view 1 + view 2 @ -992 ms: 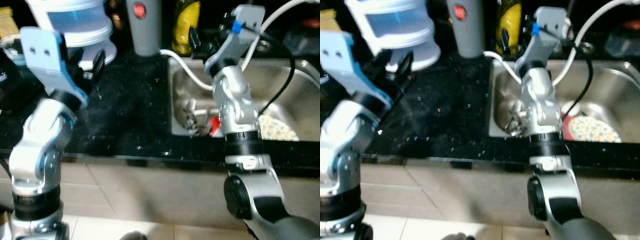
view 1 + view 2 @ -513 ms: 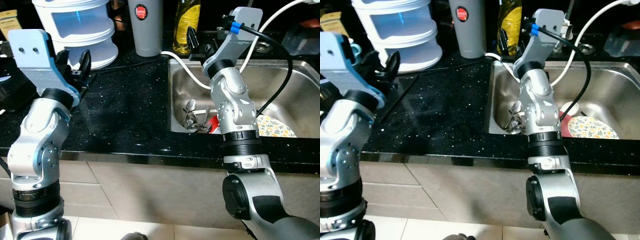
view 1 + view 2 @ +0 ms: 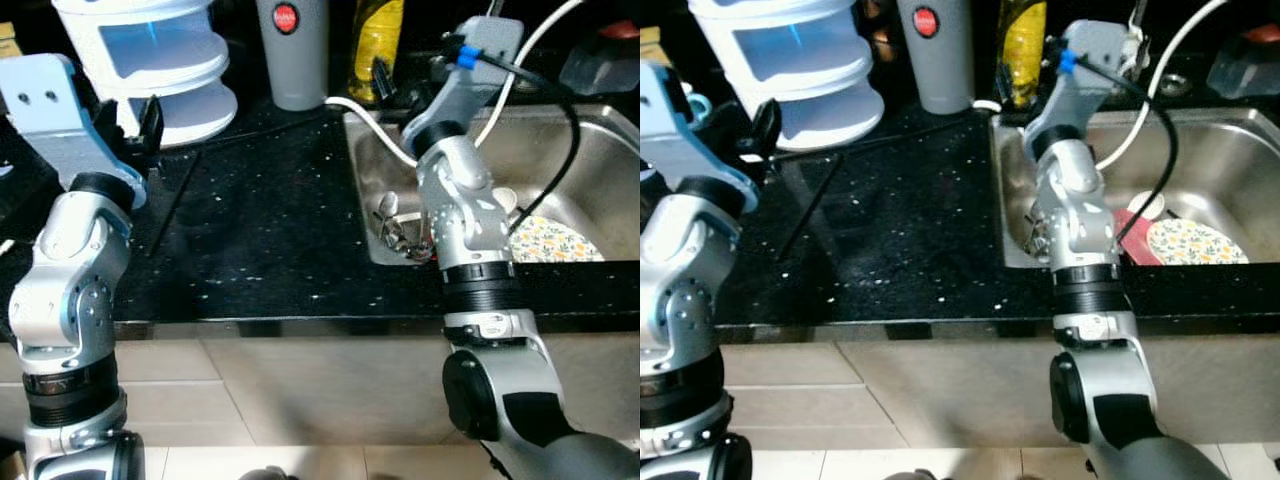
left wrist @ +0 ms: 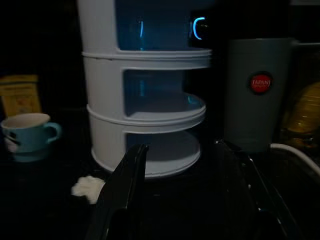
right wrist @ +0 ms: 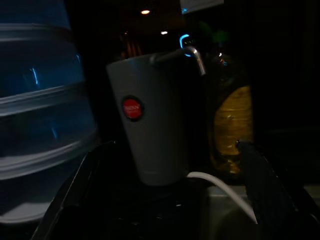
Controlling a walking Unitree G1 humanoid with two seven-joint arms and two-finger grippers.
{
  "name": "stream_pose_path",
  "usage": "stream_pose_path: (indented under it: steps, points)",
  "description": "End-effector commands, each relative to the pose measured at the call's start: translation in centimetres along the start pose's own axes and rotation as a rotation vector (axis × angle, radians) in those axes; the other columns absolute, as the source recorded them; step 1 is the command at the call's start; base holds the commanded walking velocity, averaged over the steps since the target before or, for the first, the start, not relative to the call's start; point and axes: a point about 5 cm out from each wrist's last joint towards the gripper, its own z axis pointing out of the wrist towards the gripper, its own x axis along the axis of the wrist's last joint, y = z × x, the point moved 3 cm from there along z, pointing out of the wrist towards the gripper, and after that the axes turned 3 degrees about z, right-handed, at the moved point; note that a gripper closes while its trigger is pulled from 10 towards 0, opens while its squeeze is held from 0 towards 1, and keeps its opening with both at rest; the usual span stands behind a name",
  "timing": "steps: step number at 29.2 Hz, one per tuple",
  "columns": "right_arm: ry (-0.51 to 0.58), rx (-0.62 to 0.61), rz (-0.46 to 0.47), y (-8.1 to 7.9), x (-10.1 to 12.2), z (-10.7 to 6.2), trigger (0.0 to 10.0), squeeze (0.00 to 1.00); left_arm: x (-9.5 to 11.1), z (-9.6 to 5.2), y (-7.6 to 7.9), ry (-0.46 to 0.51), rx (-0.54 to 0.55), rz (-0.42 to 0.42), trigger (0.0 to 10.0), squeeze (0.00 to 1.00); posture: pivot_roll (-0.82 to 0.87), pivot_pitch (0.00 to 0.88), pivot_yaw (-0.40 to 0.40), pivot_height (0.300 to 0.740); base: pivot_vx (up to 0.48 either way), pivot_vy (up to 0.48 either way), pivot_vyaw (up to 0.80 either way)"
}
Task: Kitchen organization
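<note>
On the black stone counter a white three-tier container stands at the back left. A grey tumbler with a red logo and a yellow bottle stand to its right. My left gripper hovers open just in front of the tiered container, holding nothing. My right gripper is open above the sink's back left corner. It faces the tumbler and the bottle.
The steel sink holds metal utensils, a floral plate and a red item. A white hose runs over its rim. A thin black rod lies on the counter. A blue mug and a white crumpled scrap sit left of the container.
The head view has shifted and sharpened from a blur. Both arms keep about the same places over the counter and sink, with their fingers still apart.
</note>
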Motion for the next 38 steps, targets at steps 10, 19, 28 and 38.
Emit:
stream_pose_path:
  steps: [10, 19, 28, 38]
  points:
    - [-0.003, 0.012, 0.001, -0.4, 0.0, 0.2, 10.0, 0.0, -0.8, 0.2, -0.3, -0.043, 0.018, 0.04, 10.0, 0.0, 0.12, 0.0, 0.033, 0.74, 0.0, 0.162, 0.0]
    - [-0.001, 0.013, -0.002, -0.4, 0.0, 0.1, 10.0, 0.0, -2.5, 0.7, -1.0, -0.202, 0.042, 0.073, 10.0, 0.0, 0.12, 0.0, 0.037, 0.74, 0.0, 0.0, 0.0]
    - [0.003, 0.005, 0.001, -0.4, 0.0, 0.1, 10.0, 0.0, -4.3, 1.8, 0.0, -0.36, -0.151, 0.222, 10.0, 0.0, 0.11, 0.0, 0.047, 0.74, 0.0, 0.0, 0.0]
    - [0.0, -0.001, -0.004, -0.2, 0.0, 0.1, 10.0, 0.0, -6.1, 4.4, 5.3, -0.365, -0.31, 0.155, 10.0, 0.0, 0.09, 0.0, 0.048, 0.74, 0.0, 0.0, 0.0]
